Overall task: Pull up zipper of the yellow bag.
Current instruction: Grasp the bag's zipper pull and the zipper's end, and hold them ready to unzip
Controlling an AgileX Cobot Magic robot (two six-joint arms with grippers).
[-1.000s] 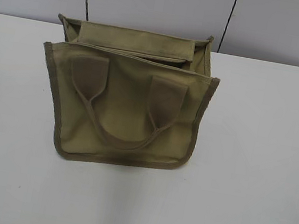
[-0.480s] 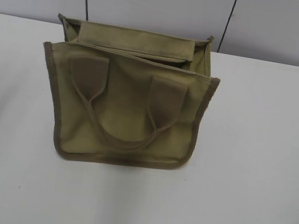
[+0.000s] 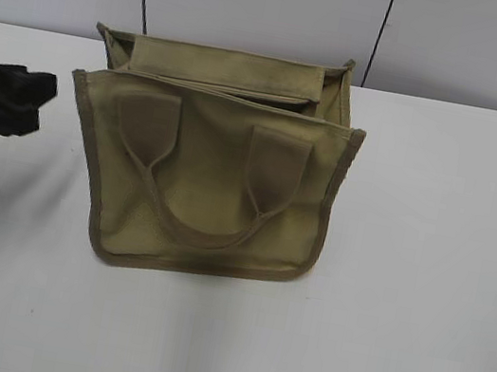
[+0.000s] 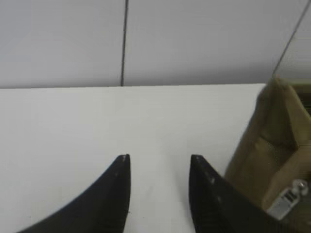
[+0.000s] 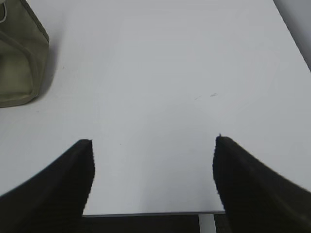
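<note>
The yellow bag (image 3: 213,170) is a khaki canvas tote standing on the white table, its handled face toward the exterior camera, top open at the back. Its left end shows in the left wrist view (image 4: 272,145), where a small silver zipper pull tab (image 4: 290,198) hangs at the lower right. A corner of the bag shows in the right wrist view (image 5: 19,58). My left gripper (image 4: 159,160) is open and empty, just left of the bag; in the exterior view it is the black shape at the left edge (image 3: 44,102). My right gripper (image 5: 154,141) is open and empty over bare table, right of the bag.
The white table (image 3: 425,275) runs to a grey panelled wall (image 3: 261,5) behind the bag. The table's front edge (image 5: 150,212) lies just under my right gripper.
My left gripper has come into the exterior view from the left edge, toward the bag's left side. The bag has not moved.
</note>
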